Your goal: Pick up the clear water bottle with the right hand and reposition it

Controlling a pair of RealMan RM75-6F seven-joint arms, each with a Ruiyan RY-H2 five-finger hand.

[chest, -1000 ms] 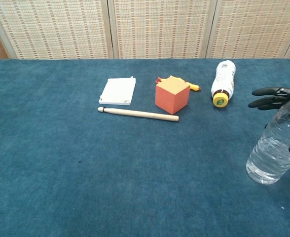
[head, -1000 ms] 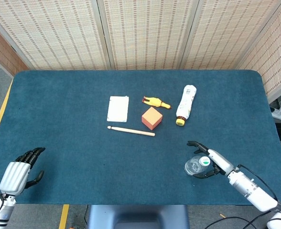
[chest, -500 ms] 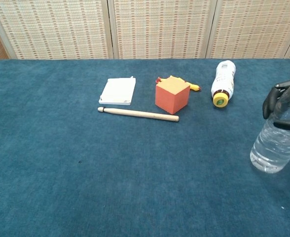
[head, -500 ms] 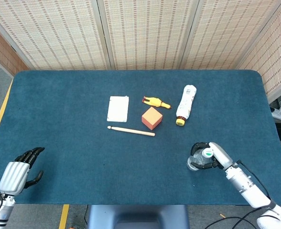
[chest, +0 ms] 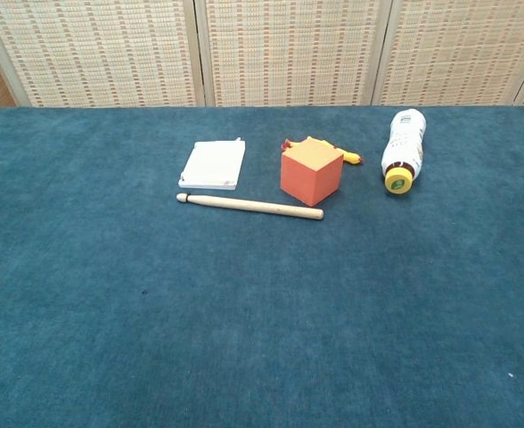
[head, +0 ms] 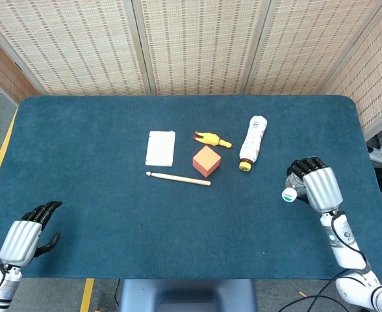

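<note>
In the head view my right hand (head: 316, 183) is raised over the right side of the table, its fingers wrapped around the clear water bottle (head: 290, 192). Only the bottle's white and green cap end shows at the hand's left; the body is hidden behind the hand. The chest view shows neither the bottle nor the hand, apart from a dark sliver at the right edge. My left hand (head: 27, 236) is held over the table's near left corner, fingers apart, holding nothing.
Mid-table lie a white pad (head: 160, 148), a wooden stick (head: 178, 178), an orange cube (head: 206, 160), a yellow toy (head: 210, 139) and a white bottle with a yellow cap (head: 252, 142), all left of my right hand.
My right hand closed on the clear bottle, lifted it off the table and carried it up and to the right, out of the chest view. The left hand stayed still.
</note>
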